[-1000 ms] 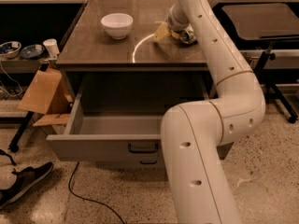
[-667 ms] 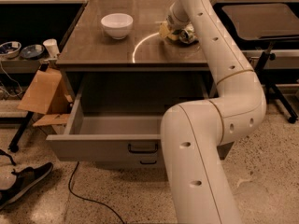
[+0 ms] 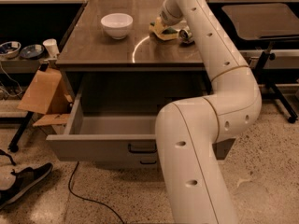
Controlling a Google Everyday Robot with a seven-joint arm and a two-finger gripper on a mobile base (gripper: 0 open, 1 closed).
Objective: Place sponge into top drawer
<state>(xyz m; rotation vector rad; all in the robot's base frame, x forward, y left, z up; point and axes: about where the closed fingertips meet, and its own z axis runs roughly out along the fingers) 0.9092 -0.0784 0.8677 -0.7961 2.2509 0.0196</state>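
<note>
The sponge (image 3: 160,30), yellow with a dark face, lies on the tabletop (image 3: 103,50) toward the back, right of centre. My gripper (image 3: 167,23) is right over it at the end of the long white arm, which hides most of it. The fingers' contact with the sponge is not visible. The top drawer (image 3: 98,146) stands pulled out below the tabletop, its grey inside showing and its dark bar handle (image 3: 142,148) on the front.
A white bowl (image 3: 117,24) sits on the tabletop left of the sponge. A crushed can (image 3: 187,34) lies just right of it. My arm's elbow (image 3: 196,139) covers the drawer's right part. Cardboard (image 3: 44,92) leans at the left, a shoe (image 3: 23,183) on the floor.
The gripper end and the sponge have shifted a little to the left, away from the can. Bowl and drawer have not moved.
</note>
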